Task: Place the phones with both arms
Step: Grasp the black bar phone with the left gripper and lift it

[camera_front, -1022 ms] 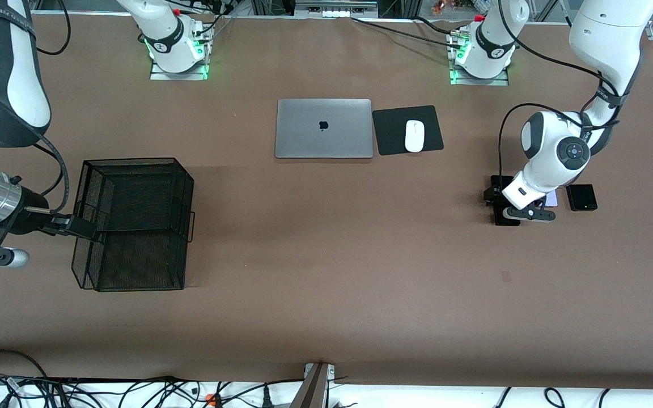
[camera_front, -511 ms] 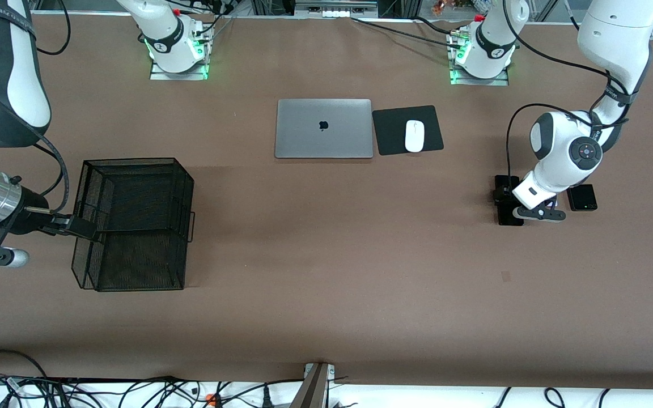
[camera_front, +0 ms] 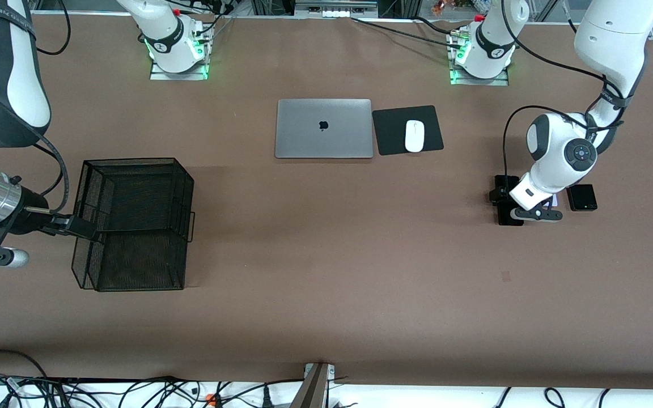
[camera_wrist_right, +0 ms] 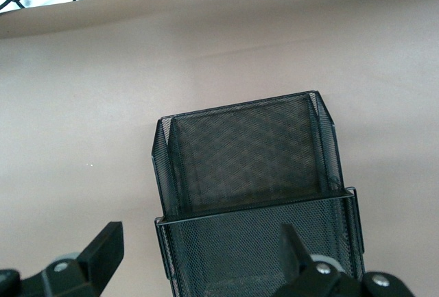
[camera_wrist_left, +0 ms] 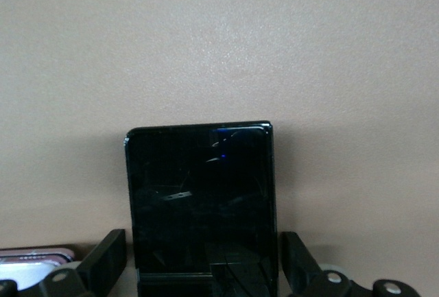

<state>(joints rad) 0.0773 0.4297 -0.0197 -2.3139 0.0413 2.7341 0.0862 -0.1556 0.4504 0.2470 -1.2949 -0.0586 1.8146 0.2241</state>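
The left pincer is low over the long black phone, which lies flat on the brown bench toward the left arm's end; its fingers stand wide on either side of the phone's narrow width, not closed on it. Just beside that phone lies the pale phone, mostly hidden under the arm, and next to it the square black phone. The right pincer is at the wall of a black wire basket toward the right arm's end, its fingers spread wide with one outside the basket's wall and one over its inside.
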